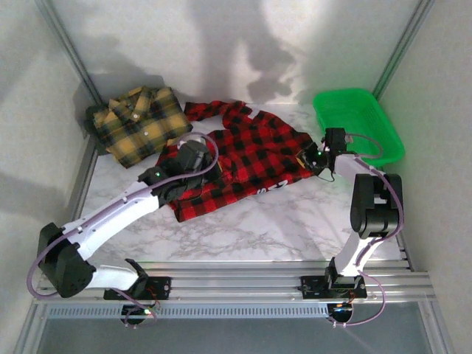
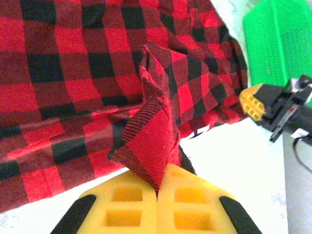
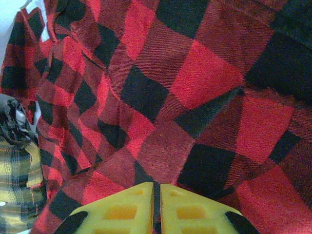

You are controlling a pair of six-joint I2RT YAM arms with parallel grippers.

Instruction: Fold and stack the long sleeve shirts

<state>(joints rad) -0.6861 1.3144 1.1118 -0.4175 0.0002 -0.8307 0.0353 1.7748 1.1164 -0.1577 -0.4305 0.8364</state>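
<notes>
Left gripper point(image 2: 157, 189) pinching red shirt point(image 2: 73, 73) — overhead, yellow shirt point(image 1: 140, 127)

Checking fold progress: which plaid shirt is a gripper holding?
The red-and-black shirt, pinched by left gripper; the yellow-and-black shirt lies ungripped, far left.

Tray point(image 1: 358, 124), green plastic, perforated walls: far right corner of table.
Table point(image 1: 280, 221), white marble-pattern top.
Rails point(image 1: 243, 282), aluminium, along near edge.
Walls point(image 1: 243, 44), white, on three sides.
Posts point(image 1: 70, 50), grey metal, at back corners.
</notes>
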